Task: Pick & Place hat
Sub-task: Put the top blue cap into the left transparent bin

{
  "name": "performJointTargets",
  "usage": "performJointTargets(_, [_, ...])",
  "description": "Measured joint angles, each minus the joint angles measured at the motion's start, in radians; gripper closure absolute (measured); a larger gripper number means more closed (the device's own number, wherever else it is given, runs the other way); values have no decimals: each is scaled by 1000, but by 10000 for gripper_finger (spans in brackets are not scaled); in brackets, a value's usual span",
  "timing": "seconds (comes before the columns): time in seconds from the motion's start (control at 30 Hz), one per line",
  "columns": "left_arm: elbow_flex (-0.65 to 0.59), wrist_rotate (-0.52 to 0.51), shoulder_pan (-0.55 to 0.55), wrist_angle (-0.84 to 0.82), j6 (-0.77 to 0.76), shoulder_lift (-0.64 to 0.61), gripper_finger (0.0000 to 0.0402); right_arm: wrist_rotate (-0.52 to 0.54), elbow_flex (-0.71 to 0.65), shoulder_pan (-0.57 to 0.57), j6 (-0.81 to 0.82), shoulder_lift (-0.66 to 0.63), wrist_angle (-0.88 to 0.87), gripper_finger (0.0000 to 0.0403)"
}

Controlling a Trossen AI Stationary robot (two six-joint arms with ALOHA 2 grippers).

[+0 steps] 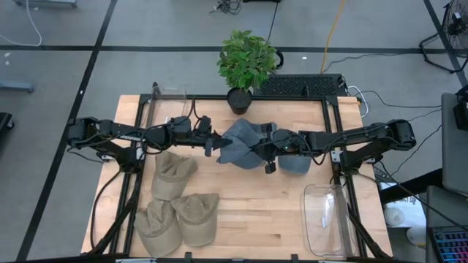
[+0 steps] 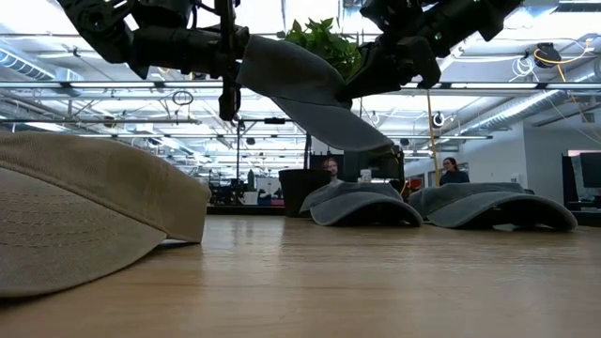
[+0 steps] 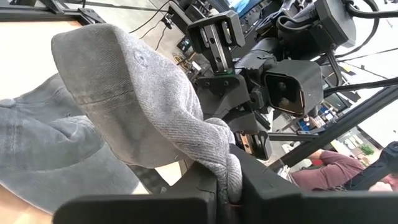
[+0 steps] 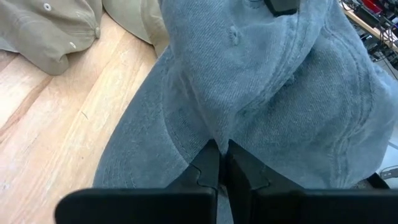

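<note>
Grey denim cap (image 1: pixel 241 142) hangs stretched between my two grippers, lifted clear of the desk (image 1: pixel 256 204) at its middle back, just in front of the potted plant (image 1: pixel 245 66). Left gripper (image 1: pixel 213 143) is pinched tight on a fold at one edge; right gripper (image 1: pixel 265 155) is pinched on the opposite edge. Low view confirms the cap is airborne, sagging in a slope above two more grey caps (image 2: pixel 366 205) resting on the wood.

To do this step well, I judge one side should let go before the carry; pulling both ways risks slipping the thin fold. Keep the lift high enough that the drooping cloth does not drag the caps beneath. The clear bin (image 1: pixel 325 219) at the front right looks a likely drop spot, though the task does not say.

Three tan caps (image 1: pixel 175 201) lie at the front left, well apart from the work.

Hard to make out: how deep either grip sits, since cloth covers the fingertips in both wrist views. The brim of the held cap is not distinguishable. A second clear bin (image 1: pixel 167 98) at the back left is partly hidden by my left arm.
</note>
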Motion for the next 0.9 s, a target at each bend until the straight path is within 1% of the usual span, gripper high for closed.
performJointTargets(0.1, [0, 1, 0, 0, -3, 0, 368, 0, 0, 0, 0, 0, 0, 397])
performJointTargets(0.23, [0, 1, 0, 1, 8, 0, 386, 0, 0, 0, 24, 0, 9, 394])
performJointTargets(0.37, [0, 2, 0, 1, 10, 0, 382, 0, -1, 0, 64, -7, 20, 371])
performJointTargets(0.47, [0, 2, 0, 1, 0, 0, 371, 1, -1, 0, 96, -10, 30, 335])
performJointTargets(0.6, [0, 14, 0, -1, 6, 0, 387, 1, -1, 0, 138, -20, 30, 276])
performJointTargets(0.7, [0, 21, 0, -2, 10, 0, 386, 1, -1, 0, 149, -24, 19, 232])
performJointTargets(0.8, [0, 21, 0, -2, -8, 0, 374, 0, -1, 0, 188, -38, 21, 192])
performJointTargets(0.9, [0, 24, 0, -2, -3, 0, 381, 0, -1, 0, 224, -55, 13, 155])
